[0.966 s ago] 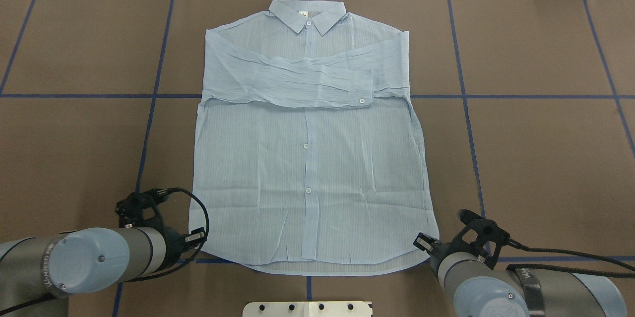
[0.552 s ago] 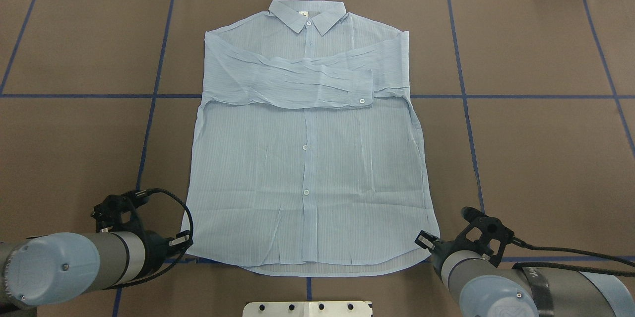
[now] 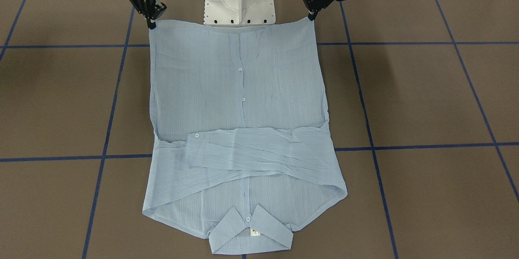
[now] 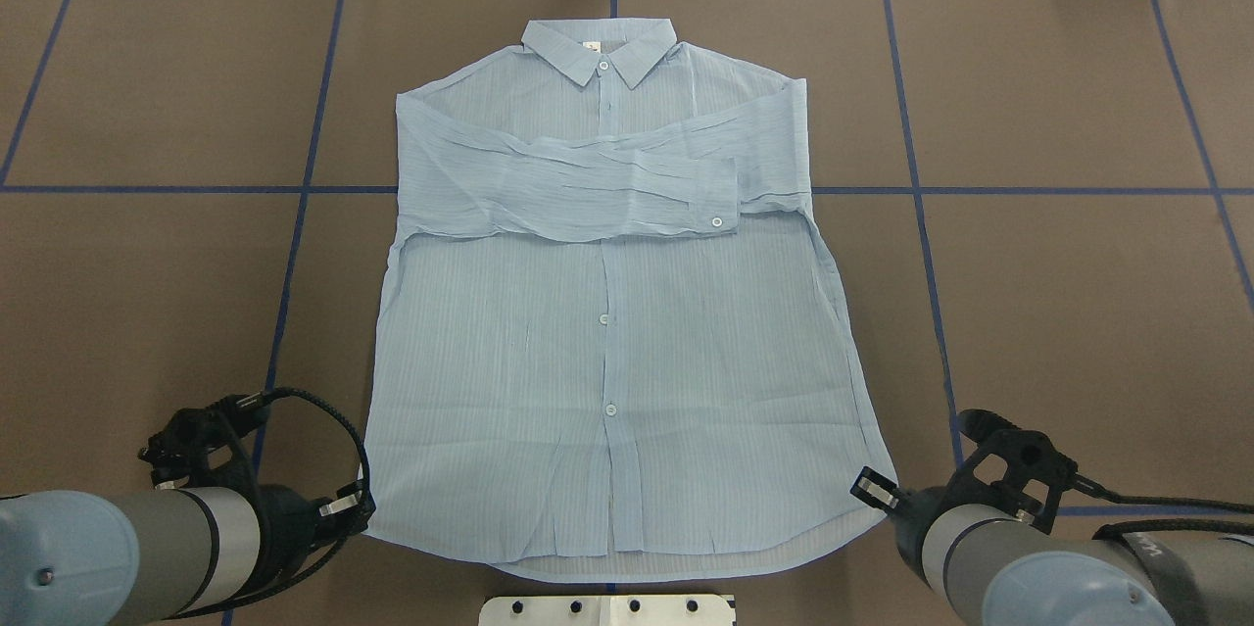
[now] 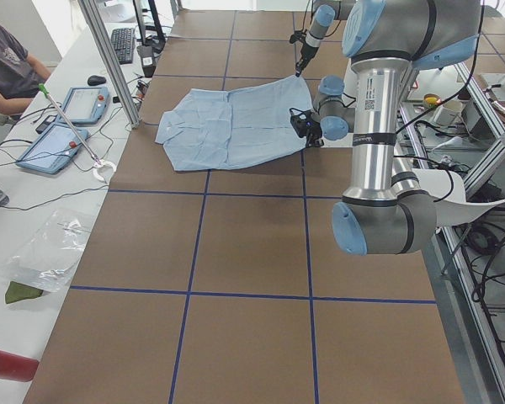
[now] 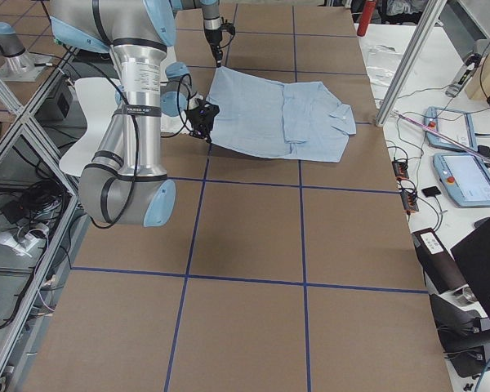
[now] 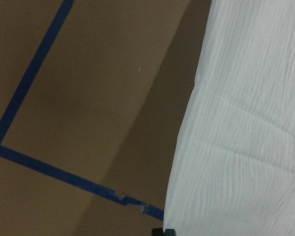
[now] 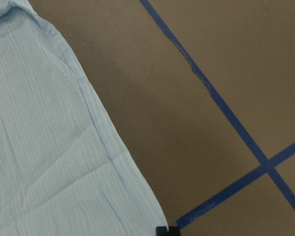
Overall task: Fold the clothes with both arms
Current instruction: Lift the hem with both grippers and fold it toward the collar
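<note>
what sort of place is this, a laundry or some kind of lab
Probably a robotics lab: a left arm and a right arm hold a shirt on a table gridded with blue tape, with tablets and a keyboard on a side bench.

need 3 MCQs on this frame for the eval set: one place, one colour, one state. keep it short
1. Where does the collar of the shirt lie?
A. At the table edge nearest the robot
B. At the end far from the robot
C. Tucked under the hem

2. What colour are the tape lines on the table?
A. Blue
B. Red
C. White

3. How are the sleeves placed?
A. Spread out to the sides
B. Hanging off the table
C. Folded across the chest

Key:
1 B: it sits at the top of the overhead view, while the robot is at the bottom.
2 A: blue lines form a grid on the brown top.
3 C: both lie crossed over the chest.
</note>
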`<state>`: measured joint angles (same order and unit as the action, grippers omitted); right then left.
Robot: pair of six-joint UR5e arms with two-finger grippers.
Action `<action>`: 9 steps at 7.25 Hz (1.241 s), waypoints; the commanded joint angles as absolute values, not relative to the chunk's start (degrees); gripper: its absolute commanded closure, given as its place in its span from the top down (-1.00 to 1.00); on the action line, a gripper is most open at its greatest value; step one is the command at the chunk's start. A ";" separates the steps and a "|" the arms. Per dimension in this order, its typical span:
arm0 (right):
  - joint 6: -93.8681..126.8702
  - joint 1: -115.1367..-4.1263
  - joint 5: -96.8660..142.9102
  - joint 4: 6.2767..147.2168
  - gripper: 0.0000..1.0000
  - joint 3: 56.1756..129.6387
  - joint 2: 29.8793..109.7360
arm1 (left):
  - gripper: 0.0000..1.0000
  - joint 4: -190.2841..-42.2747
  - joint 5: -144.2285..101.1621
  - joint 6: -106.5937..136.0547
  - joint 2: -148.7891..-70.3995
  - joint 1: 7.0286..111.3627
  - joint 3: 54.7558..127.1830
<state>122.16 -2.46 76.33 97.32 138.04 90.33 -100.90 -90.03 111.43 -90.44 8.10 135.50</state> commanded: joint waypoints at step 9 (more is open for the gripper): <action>113.57 -31.36 77.87 107.76 -1.00 129.57 68.56 | -1.00 -98.60 -104.68 99.25 -113.02 45.08 116.31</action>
<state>114.99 -28.91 77.60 107.90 131.56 69.15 -97.89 -104.32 101.43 -111.63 43.00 119.96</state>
